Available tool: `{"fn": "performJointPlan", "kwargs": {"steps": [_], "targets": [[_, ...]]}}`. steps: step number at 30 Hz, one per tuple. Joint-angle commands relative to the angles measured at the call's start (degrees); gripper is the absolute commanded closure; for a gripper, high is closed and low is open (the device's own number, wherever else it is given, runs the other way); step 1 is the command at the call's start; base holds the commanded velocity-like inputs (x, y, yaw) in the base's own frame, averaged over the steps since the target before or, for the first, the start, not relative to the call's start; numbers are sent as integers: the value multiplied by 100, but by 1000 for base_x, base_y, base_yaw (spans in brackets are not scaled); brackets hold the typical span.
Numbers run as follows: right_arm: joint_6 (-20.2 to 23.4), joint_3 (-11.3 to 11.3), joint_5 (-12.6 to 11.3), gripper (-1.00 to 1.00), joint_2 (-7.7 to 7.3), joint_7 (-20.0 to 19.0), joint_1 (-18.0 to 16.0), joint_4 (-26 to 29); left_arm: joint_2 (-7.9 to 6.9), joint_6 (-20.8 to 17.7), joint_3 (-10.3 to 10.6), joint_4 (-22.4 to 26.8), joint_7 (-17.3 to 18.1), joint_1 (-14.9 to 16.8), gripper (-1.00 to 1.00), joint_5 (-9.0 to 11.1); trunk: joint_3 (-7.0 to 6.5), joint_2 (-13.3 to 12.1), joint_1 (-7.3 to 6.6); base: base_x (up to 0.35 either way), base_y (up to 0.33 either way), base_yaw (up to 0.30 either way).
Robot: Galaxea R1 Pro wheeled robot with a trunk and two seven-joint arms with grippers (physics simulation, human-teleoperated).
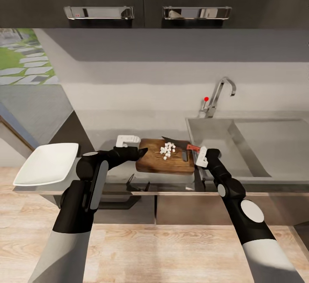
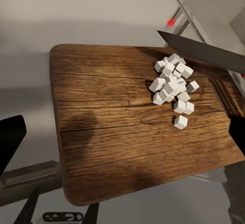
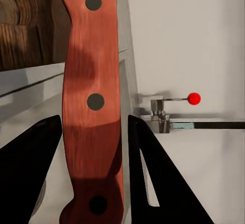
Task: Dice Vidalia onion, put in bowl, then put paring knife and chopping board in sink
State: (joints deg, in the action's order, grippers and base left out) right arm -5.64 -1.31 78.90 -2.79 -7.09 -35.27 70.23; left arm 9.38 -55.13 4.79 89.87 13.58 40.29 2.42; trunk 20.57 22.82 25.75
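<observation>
Board (image 1: 165,162): brown wood, lying on the desk (image 1: 103,128) just left of the sink (image 1: 257,145).
Diced onion (image 1: 168,149): white cubes heaped on the board's far right part; the left wrist view separates the single cubes (image 2: 173,83) and shows the dark blade beside them.
Knife (image 1: 189,147): blade over the board, red handle at its right edge. The right wrist view shows the riveted handle (image 3: 92,106) between the black fingers (image 3: 163,183), set narrow around it; contact cannot be told.
Right gripper (image 1: 201,156): at the handle.
Left gripper (image 1: 139,152): at the board's left edge, fingers spread wide.
Bowl (image 1: 47,162): white, far left on the desk.
Tap (image 1: 219,94): chrome, red knob, behind the sink.
Room: grey wall, dark upper cabinets, wood floor.
</observation>
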Motion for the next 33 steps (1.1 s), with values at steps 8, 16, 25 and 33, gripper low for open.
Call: {"fn": "performJointPlan", "kwargs": {"steps": [8,16,25,33], "targets": [[-16,-1,46,100,-4,-20,-5,14,2,-33,-4,4,-4,5,-100,22,-60,10,3,0,0,0],[-16,6,40,100,-2,-20,-5,55,2,-33,-4,4,-4,5,-100,22,-134,10,3,0,0,0],[-16,171,38,100,-4,34,0,73,2,-33,-4,4,-4,5,-100,22,-218,10,3,0,0,0],[-24,214,36,100,-2,319,-2,77,2,-33,-5,7,-4,5,-100,22,-282,10,3,0,0,0]]}}
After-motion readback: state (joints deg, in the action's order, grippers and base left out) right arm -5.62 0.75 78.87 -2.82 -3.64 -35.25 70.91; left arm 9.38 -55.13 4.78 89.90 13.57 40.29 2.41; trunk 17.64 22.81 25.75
